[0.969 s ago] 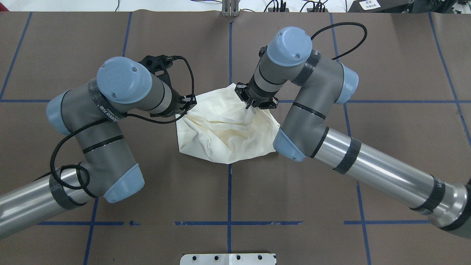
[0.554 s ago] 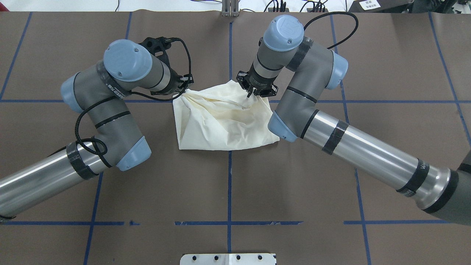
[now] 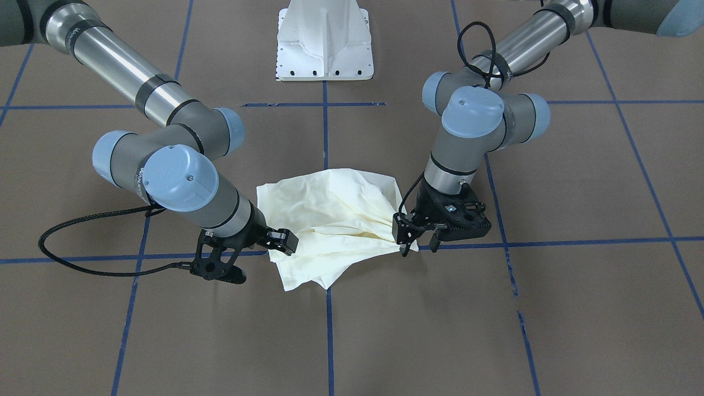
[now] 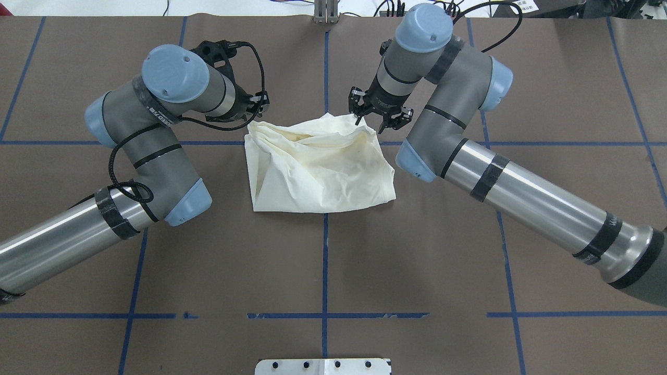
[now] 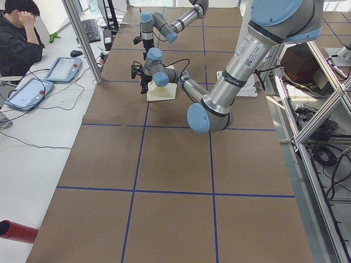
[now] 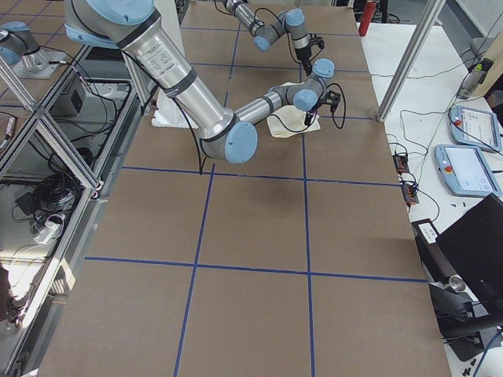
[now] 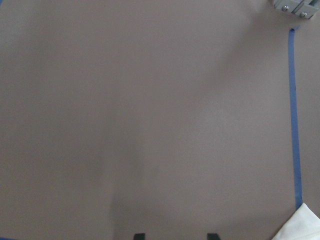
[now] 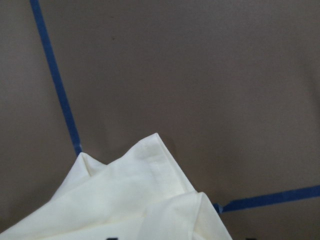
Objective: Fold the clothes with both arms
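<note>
The cream shirt point(image 4: 318, 166) lies folded and rumpled at the table's middle, plain side up, with no print showing. My left gripper point(image 4: 256, 105) hangs just past the shirt's far left corner. In the front view it point(image 3: 419, 246) is open beside that corner. The left wrist view shows two fingertips point(image 7: 140, 235) apart over bare table, with a shirt corner point(image 7: 305, 225) at the lower right. My right gripper point(image 4: 371, 124) is open just past the far right edge and holds nothing. The right wrist view shows a hemmed shirt corner point(image 8: 125, 200) below it.
The brown table cover point(image 4: 323, 271) carries blue tape grid lines. The white pedestal base point(image 3: 324, 38) stands on the robot's side. A seated operator point(image 5: 19, 38) and tablets point(image 5: 60, 68) are beyond the table's far edge.
Both grippers carried the shirt's edge towards the far side, then let go of it. They now sit past the far edge and the cloth lies slack.
</note>
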